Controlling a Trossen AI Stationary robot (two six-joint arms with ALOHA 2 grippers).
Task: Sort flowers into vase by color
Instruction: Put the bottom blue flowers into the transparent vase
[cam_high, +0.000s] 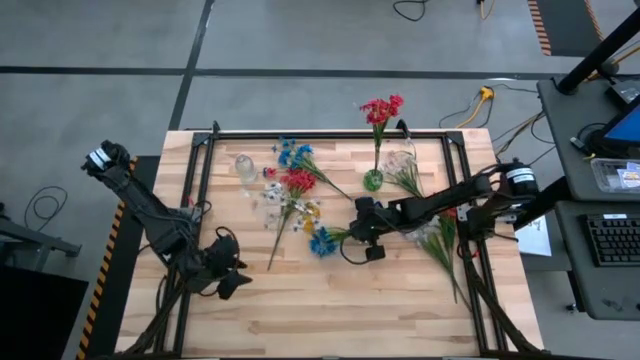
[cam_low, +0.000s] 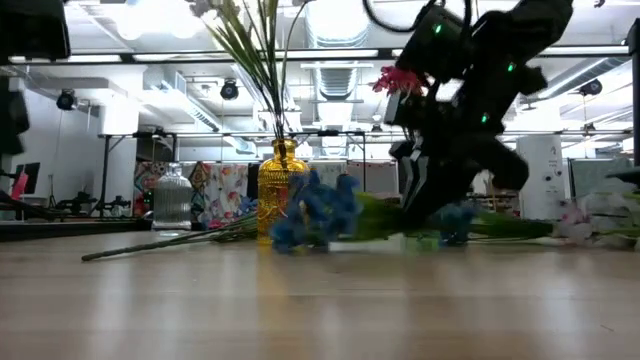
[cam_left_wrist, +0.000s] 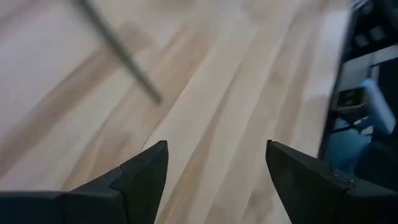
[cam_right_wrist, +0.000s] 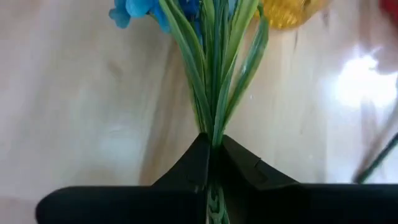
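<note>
Right gripper (cam_right_wrist: 211, 163): fingers pressed together on the green stems of a blue flower sprig (cam_high: 322, 241), low over the table (cam_high: 330, 310), just beside the yellow vase.
Held sprig: its blue blossoms (cam_right_wrist: 138, 9) point toward the yellow vase (cam_high: 308, 212), its leaves fan out from the fingertips; in the low view the blossoms (cam_low: 312, 215) lie at table level in front of that vase (cam_low: 281, 190).
Left gripper (cam_left_wrist: 216, 180): fingers apart with nothing between them, over bare wood, well away from the yellow vase toward the table's left front.
Green vase (cam_high: 373, 180): stands right of the yellow vase and holds red flowers (cam_high: 381, 109).
Loose flowers: a red sprig (cam_high: 297, 180) and another blue sprig (cam_high: 293, 154) lie just behind the yellow vase.
Clear vase (cam_high: 244, 166): stands left of the yellow vase, near the table's far edge.
</note>
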